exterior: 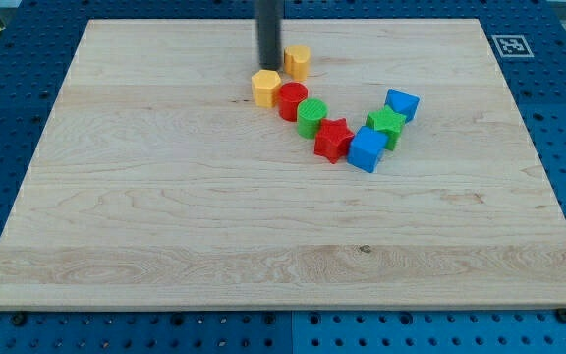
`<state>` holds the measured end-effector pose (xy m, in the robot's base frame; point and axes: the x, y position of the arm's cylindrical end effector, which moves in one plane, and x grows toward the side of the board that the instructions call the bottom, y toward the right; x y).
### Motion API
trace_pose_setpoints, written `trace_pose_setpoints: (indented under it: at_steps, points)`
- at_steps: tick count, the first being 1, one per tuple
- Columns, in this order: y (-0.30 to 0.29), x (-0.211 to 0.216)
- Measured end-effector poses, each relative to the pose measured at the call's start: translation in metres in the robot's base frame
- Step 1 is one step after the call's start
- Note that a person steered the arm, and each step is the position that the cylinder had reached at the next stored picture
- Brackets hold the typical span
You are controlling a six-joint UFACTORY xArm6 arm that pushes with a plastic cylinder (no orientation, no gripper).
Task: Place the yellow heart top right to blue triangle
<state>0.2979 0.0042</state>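
Observation:
The yellow heart lies near the view's top centre of the wooden board. My tip stands right against its left side. The blue triangle lies to the view's right, at the upper end of a curved row of blocks, well apart from the heart. The rod rises straight out of the view's top.
The V-shaped row runs from a yellow hexagon just below my tip, through a red round block, a green round block, a red star, a blue cube and a green star.

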Motion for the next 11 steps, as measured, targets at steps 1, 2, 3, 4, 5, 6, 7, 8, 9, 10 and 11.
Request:
trace_pose_setpoints:
  at_steps: [1, 2, 3, 4, 5, 6, 7, 8, 9, 10, 11]
  points:
    - [0.065, 0.003]
    - [0.089, 0.003]
    - [0.078, 0.003]
    - [0.125, 0.009]
    - [0.157, 0.013]
    - [0.139, -0.002]
    - [0.144, -0.032]
    - [0.177, -0.042]
    - [0.195, -0.022]
    - [0.195, 0.015]
    - [0.190, 0.045]
